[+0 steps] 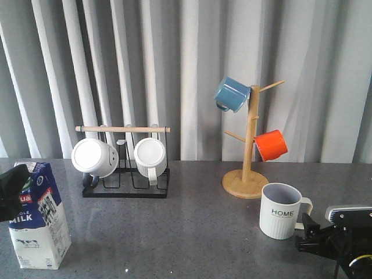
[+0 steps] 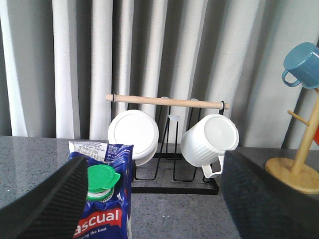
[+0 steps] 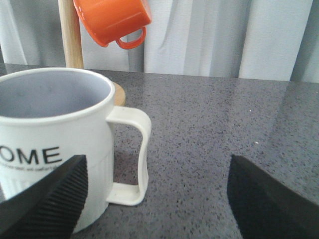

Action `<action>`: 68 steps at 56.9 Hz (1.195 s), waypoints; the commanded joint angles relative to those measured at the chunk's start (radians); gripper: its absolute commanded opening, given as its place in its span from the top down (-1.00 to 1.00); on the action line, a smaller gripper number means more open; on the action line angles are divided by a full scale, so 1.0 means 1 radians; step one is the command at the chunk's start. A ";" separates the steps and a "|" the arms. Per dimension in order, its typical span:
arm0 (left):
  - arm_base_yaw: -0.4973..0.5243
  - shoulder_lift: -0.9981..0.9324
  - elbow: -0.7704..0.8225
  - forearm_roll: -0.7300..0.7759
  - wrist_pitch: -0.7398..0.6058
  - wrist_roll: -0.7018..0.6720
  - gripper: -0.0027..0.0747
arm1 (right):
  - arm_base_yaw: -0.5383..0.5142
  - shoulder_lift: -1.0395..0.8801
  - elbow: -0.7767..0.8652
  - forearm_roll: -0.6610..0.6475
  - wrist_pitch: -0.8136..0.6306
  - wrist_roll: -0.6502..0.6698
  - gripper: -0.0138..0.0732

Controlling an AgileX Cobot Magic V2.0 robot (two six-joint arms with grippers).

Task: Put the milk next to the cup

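The milk [image 1: 40, 224], a blue-and-white carton with a green cap [image 2: 99, 177], stands upright at the table's front left. My left gripper [image 2: 154, 211] is open at the height of the carton's top. The milk [image 2: 107, 209] stands just inside one finger [image 2: 45, 204], and a wide gap separates it from the other. The cup [image 1: 282, 212], an off-white ribbed mug marked "HOME", stands at the front right. My right gripper [image 3: 159, 206] is open low to the right of the cup [image 3: 55, 134], whose handle lies between the fingers. In the front view the left gripper [image 1: 13, 189] is at the carton's left edge and the right gripper [image 1: 311, 232] beside the cup.
A black rack [image 1: 125, 174] with a wooden bar holds two white mugs at the back left. A wooden mug tree [image 1: 247, 174] carries a blue mug [image 1: 231, 94] and an orange mug [image 1: 271, 145] just behind the cup. Grey curtains close off the back.
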 commanded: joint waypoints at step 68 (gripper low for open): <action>-0.004 -0.013 -0.035 -0.004 -0.071 -0.004 -0.46 | -0.050 0.189 -0.349 -0.135 0.056 0.111 0.18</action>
